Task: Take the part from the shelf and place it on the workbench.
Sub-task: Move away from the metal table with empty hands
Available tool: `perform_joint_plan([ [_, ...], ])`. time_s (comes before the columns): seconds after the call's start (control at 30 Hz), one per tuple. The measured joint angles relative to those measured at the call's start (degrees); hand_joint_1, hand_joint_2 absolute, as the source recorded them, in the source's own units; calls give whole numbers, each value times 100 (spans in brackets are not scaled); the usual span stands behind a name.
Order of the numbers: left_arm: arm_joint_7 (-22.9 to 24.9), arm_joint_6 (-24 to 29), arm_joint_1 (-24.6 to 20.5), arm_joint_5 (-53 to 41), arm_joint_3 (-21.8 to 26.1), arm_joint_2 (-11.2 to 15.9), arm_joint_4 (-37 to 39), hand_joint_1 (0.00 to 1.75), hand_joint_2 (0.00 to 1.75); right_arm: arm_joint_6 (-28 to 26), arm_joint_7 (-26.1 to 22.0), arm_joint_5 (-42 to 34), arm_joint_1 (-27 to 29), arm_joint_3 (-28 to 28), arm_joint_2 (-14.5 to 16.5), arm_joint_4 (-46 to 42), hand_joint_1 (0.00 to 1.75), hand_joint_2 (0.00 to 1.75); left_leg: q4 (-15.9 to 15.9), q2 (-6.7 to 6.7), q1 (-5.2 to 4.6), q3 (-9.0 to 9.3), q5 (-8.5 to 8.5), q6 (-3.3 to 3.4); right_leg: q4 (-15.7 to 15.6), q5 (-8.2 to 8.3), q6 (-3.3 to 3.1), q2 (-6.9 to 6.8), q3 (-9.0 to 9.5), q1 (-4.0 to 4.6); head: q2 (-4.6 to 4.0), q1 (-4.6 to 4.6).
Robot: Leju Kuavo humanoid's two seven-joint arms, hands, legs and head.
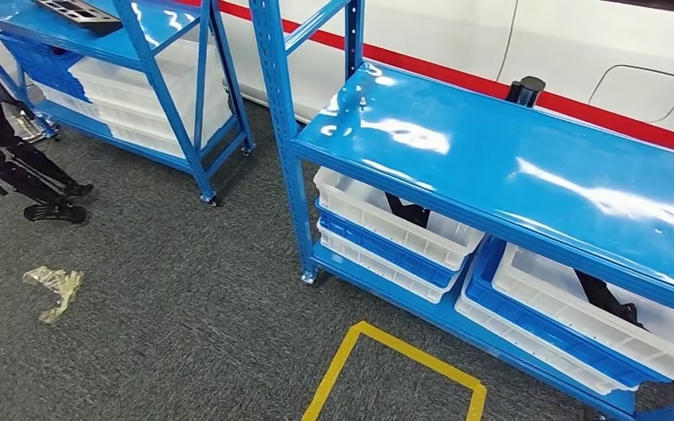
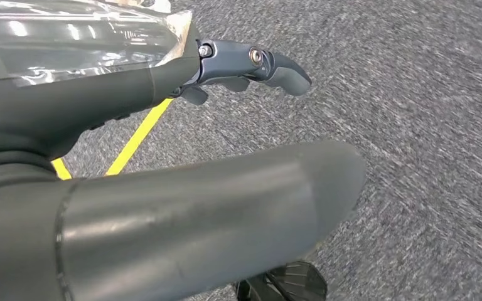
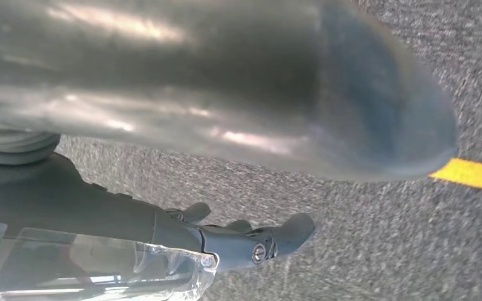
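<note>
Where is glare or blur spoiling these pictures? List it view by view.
Head view: sharp, but ceiling lights glare white across the glossy blue metal shelf top. Left wrist view: the grey speckled carpet streaks with motion blur; the left robot hand stays fairly crisp. Right wrist view: the thick grey thumb is a soft, out-of-focus mass with smeared highlights.

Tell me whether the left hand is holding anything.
Empty. The left hand hangs over grey carpet, fingers apart and only lightly curled, nothing between them and the thumb.

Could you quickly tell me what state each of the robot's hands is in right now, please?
Left hand: open, holding nothing, hanging over grey carpet.
Right hand: open, holding nothing, also hanging over the carpet.
</note>
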Motion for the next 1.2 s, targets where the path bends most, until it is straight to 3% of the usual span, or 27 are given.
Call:
perform_joint_plan([
  [0.07,-7,-16,1,-11,0,14,1,0,0,0,-8,-20,6,0,1,2,0,0,-700,-118,5,285,464,42,3,-2,3,145,22,3,0,-2],
  [0.13,-17,-32,-3,-27,-2,30,2,0,0,2,-8,-44,-6,-1,2,4,0,0,-1388,-335,8,585,751,87,16,-11,32,269,6,31,0,0],
  [0.17,-21,-37,-5,-30,-3,36,2,0,0,4,-8,-55,-9,-2,3,5,0,0,-1526,-397,-2,642,776,109,16,-11,62,319,-24,33,0,2],
  [0.23,-26,-42,-12,-33,-4,38,3,0,0,8,-8,-74,-5,-5,0,8,0,0,-1578,-314,-32,663,773,171,-7,-1,148,424,-77,22,0,3],
  [0.27,-28,-45,-16,-33,-4,36,3,0,0,9,-8,-79,0,-8,-3,10,0,0,-1613,-254,-36,680,791,216,17,-9,184,408,-101,15,0,2],
  [0.33,-35,-49,-22,-34,-4,36,3,0,0,9,-8,-84,-1,-10,-5,16,0,0,-1687,-119,-19,715,834,297,324,-168,196,190,-252,33,0,28],
  [0.4,-39,-50,-19,-34,-4,43,3,0,0,10,-8,-86,-15,-11,-5,22,0,0,-1708,29,-25,722,839,333,1061,-500,171,-74,-626,28,0,58],
  [0.47,-39,-54,-18,-36,-4,43,3,0,0,15,-8,-92,-14,-11,-10,24,0,0,-1706,179,-31,717,828,332,1640,-692,212,-155,-925,1,0,63],
  [0.5,-39,-57,-18,-38,-4,41,3,0,0,16,-8,-101,-7,-12,-13,25,0,0,-1706,244,-27,720,821,325,1617,-653,263,-179,-911,-16,0,67],
  [0.53,-40,-60,-20,-40,-4,38,3,0,0,17,-8,-112,1,-14,-18,26,0,0,-1705,302,-21,728,813,312,1342,-529,324,-217,-763,-33,0,68],
  [0.6,-41,-63,-24,-59,-5,33,3,0,0,17,-8,-139,-2,-21,-25,28,0,0,-1699,409,-30,772,780,259,468,-214,406,-457,-283,-47,0,79],
  [0.67,-45,-64,-33,-86,-7,32,3,0,0,17,-8,-161,-22,-36,-23,30,0,0,-1693,502,-58,837,729,177,-10,-48,359,-645,-24,-27,0,69],
  [0.7,-46,-64,-44,-97,-9,33,3,0,0,17,-8,-171,-28,-45,-21,31,0,0,-1698,551,-65,869,707,138,-30,-31,309,-647,-20,-10,0,58],
  [0.77,-48,-64,-78,-108,-15,31,3,0,0,17,-8,-188,-24,-62,-20,33,0,0,-1694,600,-40,922,668,65,-38,-16,218,-520,-10,-27,0,35],
  [0.83,-48,-63,-102,-116,-21,31,3,0,0,18,-7,-204,-24,-79,-20,34,0,0,-1443,392,-7,846,462,2,-52,12,134,-398,16,-75,0,15],
  [0.9,-48,-62,-99,-120,-24,31,4,0,0,17,-6,-215,-29,-94,-15,34,0,0,-737,104,5,518,55,-23,-54,32,75,-279,11,-84,0,-5],
  [0.93,-48,-61,-93,-120,-24,31,5,0,0,17,-6,-220,-27,-100,-10,35,0,0,-335,41,5,312,-115,-24,-52,35,59,-213,1,-73,0,-5],
  [0.97,-48,-60,-88,-120,-24,31,7,0,0,17,-6,-220,-22,-103,-7,37,0,0,-65,16,5,158,-179,-23,-51,37,54,-142,-3,-64,0,-5],
  [1.0,-48,-57,-85,-120,-24,31,7,0,0,17,-6,-221,-16,-105,-4,38,0,0,-3,4,6,97,-116,-18,-49,37,55,-67,1,-58,0,-5],
  [1.03,-48,-55,-85,-120,-25,31,7,0,0,17,-6,-222,-13,-107,-3,40,0,0,-177,-9,9,148,60,-8,-48,36,56,10,11,-58,0,-5],
  [1.1,-48,-51,-88,-120,-25,32,7,0,0,17,-7,-225,-19,-107,2,40,0,0,-944,-160,25,458,515,17,-39,31,69,150,28,-54,0,-7],
  [1.13,-48,-51,-90,-122,-26,33,7,0,0,17,-7,-227,-27,-107,5,40,0,0,-1279,-256,33,596,661,28,-25,23,87,212,23,-37,0,-5],
  [1.2,-47,-51,-94,-126,-26,32,7,0,0,17,-8,-231,-31,-107,11,40,0,0,-1569,-359,20,705,735,67,-16,18,153,315,-34,-13,0,-2],
])
